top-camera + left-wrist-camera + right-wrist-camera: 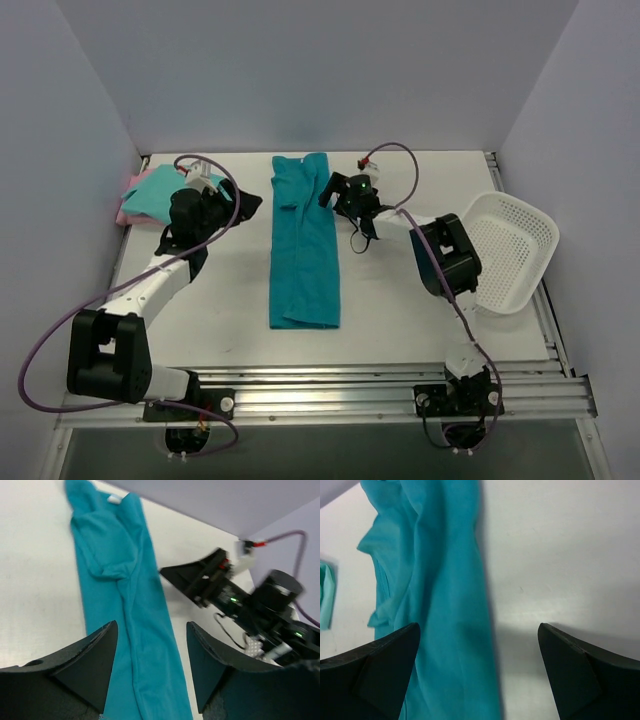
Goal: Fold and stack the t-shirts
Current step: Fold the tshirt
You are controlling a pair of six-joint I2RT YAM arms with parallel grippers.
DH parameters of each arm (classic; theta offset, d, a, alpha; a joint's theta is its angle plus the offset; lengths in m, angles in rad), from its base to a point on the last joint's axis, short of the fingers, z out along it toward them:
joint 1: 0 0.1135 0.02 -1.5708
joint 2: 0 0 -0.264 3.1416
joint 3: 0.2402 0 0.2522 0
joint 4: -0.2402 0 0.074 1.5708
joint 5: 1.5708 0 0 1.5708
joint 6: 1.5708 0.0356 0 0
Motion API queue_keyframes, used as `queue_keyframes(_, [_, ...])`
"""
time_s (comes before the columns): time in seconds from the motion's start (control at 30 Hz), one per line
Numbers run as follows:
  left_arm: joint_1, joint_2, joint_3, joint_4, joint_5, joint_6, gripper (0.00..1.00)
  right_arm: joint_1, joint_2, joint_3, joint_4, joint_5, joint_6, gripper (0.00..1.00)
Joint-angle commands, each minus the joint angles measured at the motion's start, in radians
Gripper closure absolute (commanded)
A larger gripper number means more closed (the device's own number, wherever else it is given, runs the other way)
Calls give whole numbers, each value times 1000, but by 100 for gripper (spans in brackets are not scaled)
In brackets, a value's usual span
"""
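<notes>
On the table from above, we see the teal t-shirt [305, 240] lying as 1 long strip between our arms. Left wrist: left gripper [152, 630] gapes empty over it. Right wrist: right gripper [479, 630] stands wide, holding nothing.

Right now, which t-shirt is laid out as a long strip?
The deep teal t-shirt, mid-table; the mint t-shirt and pink t-shirt sit bunched together at the far-left corner.
</notes>
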Motion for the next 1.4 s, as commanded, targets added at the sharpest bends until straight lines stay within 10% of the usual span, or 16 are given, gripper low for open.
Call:
queue_keyframes(0.0, [-15, -39, -24, -129, -144, -82, 34, 14, -255, -175, -26, 93, 1, 1])
queue_keyframes(0.37, [-207, -67, -292, -282, -315, -185, 38, 325, -635, -768, -32, 333, 242, 5])
queue_keyframes(0.9, [-448, -406, -518, -464, -411, -312, 39, 693, -868, -987, -262, 543, 498, 4])
queue_keyframes(1.37, [-462, -230, -535, -288, -382, -326, 39, 759, -911, -1027, -282, 612, 551, 13])
